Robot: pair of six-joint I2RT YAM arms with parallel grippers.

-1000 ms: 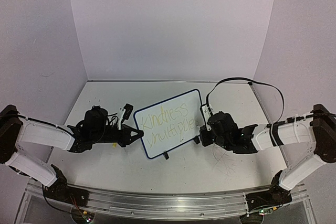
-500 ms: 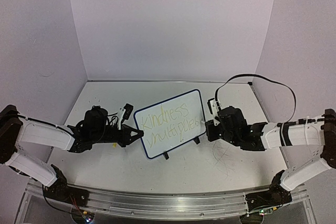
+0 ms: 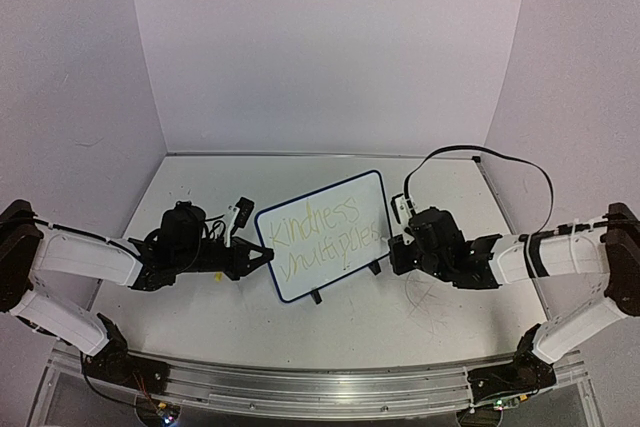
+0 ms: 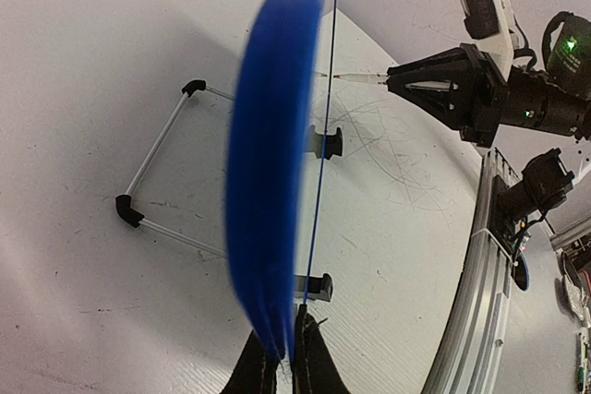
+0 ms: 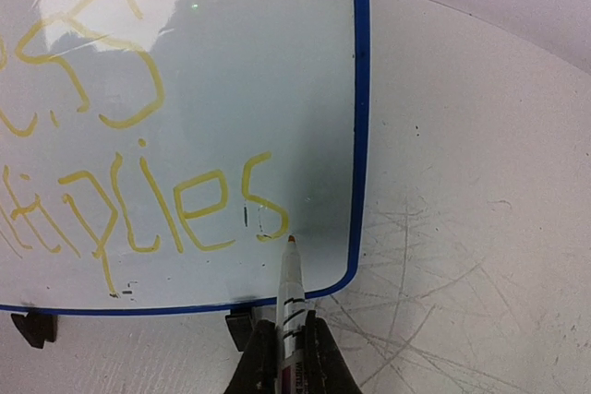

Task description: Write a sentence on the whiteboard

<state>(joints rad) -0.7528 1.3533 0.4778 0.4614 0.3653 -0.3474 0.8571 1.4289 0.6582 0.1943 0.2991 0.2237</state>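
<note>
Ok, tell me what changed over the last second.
The right hand, shut on the marker, drew back rightward from the right edge of the whiteboard, then eased slightly toward it again. The marker tip now sits beside the final s of the sentence. The left hand kept its grip on the board's left edge, and the board did not move.

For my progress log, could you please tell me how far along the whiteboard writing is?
Done: the sentence, two yellow lines reading roughly "Kindness multiplies", is on the whiteboard. In hand: the left tool grips the board's edge, and the right tool holds a marker with its tip by the final "s". Left: likely only lifting the marker away; I cannot tell whether more words are planned.
</note>
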